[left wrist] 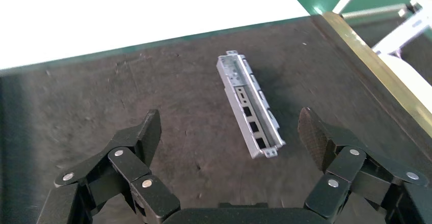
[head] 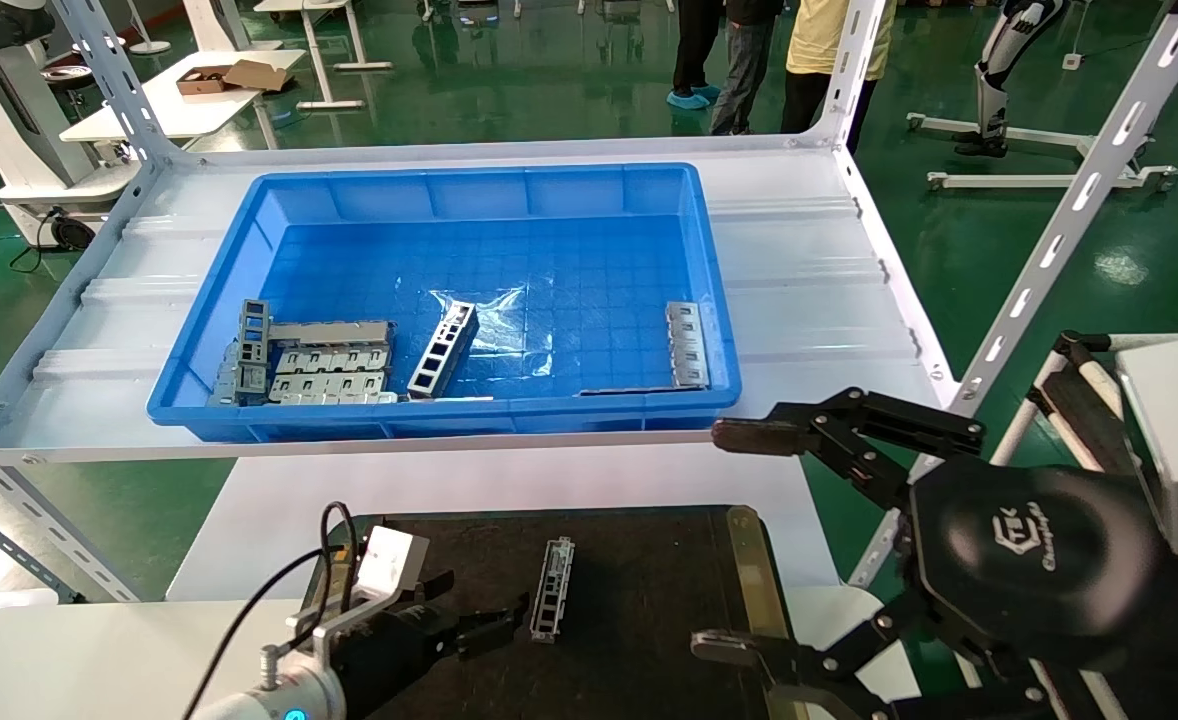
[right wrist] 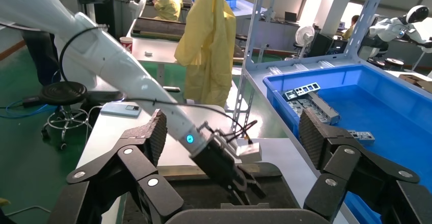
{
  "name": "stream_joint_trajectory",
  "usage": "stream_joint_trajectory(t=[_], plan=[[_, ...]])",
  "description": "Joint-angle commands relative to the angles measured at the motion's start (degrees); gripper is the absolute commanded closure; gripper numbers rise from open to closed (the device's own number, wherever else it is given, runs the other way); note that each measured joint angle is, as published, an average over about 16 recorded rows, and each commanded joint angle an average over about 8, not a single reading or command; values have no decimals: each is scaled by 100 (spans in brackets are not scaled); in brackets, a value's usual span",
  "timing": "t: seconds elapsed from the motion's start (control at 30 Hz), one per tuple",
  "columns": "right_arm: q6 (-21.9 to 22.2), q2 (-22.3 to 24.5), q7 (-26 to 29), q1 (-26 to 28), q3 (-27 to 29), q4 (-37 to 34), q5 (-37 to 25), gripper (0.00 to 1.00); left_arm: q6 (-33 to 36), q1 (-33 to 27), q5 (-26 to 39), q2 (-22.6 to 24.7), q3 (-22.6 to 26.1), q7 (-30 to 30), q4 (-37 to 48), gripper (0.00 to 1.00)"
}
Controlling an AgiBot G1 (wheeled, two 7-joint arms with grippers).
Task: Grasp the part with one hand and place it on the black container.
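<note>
The part (head: 553, 588), a narrow silver-grey channel with cut-outs, lies flat on the black container (head: 649, 600). My left gripper (head: 484, 602) hovers low just beside it, open and empty. In the left wrist view the part (left wrist: 248, 104) lies on the dark felt (left wrist: 76, 107), its near end between and just beyond my left gripper's (left wrist: 229, 130) spread fingertips, touching neither. My right gripper (head: 729, 540) is open and empty, held up at the right of the container. Its wrist view shows my right gripper (right wrist: 233, 130) open, with the left arm (right wrist: 219, 158) over the container (right wrist: 193, 193).
A blue plastic bin (head: 489, 180) stands on the white rack shelf behind the container, holding slotted plates (head: 334, 370), a ladder-like strip (head: 443, 350) and another plate (head: 687, 345). A brass strip (head: 749, 580) edges the container's right side. People stand far behind the rack.
</note>
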Motion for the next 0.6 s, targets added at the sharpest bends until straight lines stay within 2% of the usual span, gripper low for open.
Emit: stream_joint_trajectory(t=[0.03,0.33,0.6], plan=[[0,0,0,0,0,0,0,0,163,-77,52,-230,51,14,-229,0],[0,0,0,0,-1,0,1,0,600,-237,198,-939,38,586,-941,0],[1,1,-1,0,-2,0,1,0,1252,-429,-260,-1214,-202,1395,-1011,0]])
